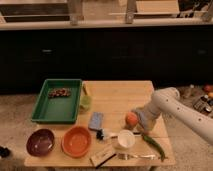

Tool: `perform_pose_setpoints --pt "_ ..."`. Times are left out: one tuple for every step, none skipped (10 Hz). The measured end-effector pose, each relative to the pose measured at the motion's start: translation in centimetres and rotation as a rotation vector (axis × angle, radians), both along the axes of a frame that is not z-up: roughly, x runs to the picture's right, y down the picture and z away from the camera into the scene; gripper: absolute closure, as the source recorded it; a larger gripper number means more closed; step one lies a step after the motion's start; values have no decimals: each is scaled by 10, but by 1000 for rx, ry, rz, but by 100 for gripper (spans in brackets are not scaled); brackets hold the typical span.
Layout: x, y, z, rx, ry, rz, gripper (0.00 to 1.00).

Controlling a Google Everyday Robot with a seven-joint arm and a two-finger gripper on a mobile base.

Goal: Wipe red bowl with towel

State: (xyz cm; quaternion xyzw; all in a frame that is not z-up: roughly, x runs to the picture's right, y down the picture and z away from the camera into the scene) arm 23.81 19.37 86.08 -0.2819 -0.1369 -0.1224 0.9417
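The red-orange bowl point(76, 141) stands empty at the table's front left. A blue sponge lies flat just right of the bowl's far side. My gripper point(140, 120) is low over the right part of the table, right beside an orange fruit point(131, 118). It is well to the right of the sponge and the bowl. The white arm point(172, 102) comes in from the right. A greyish patch at the gripper's tip may be part of the gripper or a cloth; I cannot tell which.
A green tray point(56, 101) with small items sits at back left, with a green cup point(85, 102) beside it. A purple bowl point(40, 141) is at front left. A white cup point(125, 138), green pepper point(154, 145), fork point(135, 156) and wooden block point(102, 156) lie along the front.
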Motion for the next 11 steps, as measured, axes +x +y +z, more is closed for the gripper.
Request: perform_pose_setpoints --pt "-3 1 4 -10 -2 -9 27" --pt "-6 2 8 -21 -3 -18 36" --pt "-6 4 10 -37 -3 -28 46" --pt "-7 6 13 -47 -5 -38 56" --pt "-8 6 14 -50 -6 -44 65" --pt "-7 6 13 -52 -6 -43 75" --pt "-5 7 11 -55 -3 -39 87" --pt "-4 6 10 -55 -3 -40 95" --pt "-4 5 10 -51 -2 -43 99" --pt "-4 5 9 -54 -2 -44 100" --pt "-4 5 9 -55 -3 -43 100"
